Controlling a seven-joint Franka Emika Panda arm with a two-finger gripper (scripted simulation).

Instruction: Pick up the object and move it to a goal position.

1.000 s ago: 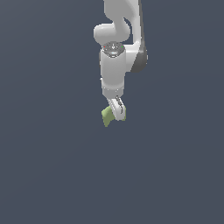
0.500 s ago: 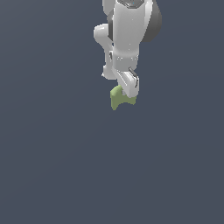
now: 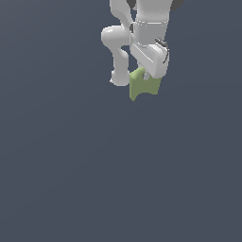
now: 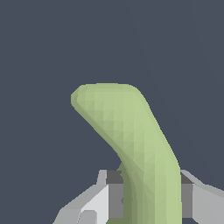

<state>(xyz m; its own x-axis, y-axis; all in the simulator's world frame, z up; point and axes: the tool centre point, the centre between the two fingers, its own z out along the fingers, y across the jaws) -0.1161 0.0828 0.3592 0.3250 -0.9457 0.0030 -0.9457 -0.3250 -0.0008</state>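
1. White two-fingered hand (image 3: 147, 79) of the white robot arm (image 3: 142, 28): closed on the small matte light-green blocky piece with a curved notch on one edge (image 3: 143, 85), pads pressed to either side of it in the wrist view.
2. Light-green piece (image 4: 131, 144): held between the fingers, hanging just below the hand, notch facing down in the exterior view; no contact with anything else visible.
3. Grey fingers (image 4: 114, 192): spread only as far as the piece's own width, no gap showing between pad and piece.
4. Below the hand: only flat dark blue-grey ground, no bench edge to be made out, and impossible to tell how high the piece hangs above it.
5. No goal marker to be seen in either view; where the goal lies relative to the hand cannot be told.
6. Step in hand, as a judgement: pick-up done, carry to the goal under way.
7. Next move, as a judgement: keep the grip firm, carry the piece steadily toward the goal without tilting the wrist sharply.
8. Risk, as a judgement: only one end of the piece sits between the pads, so rotation or slip possible under a quick swing.
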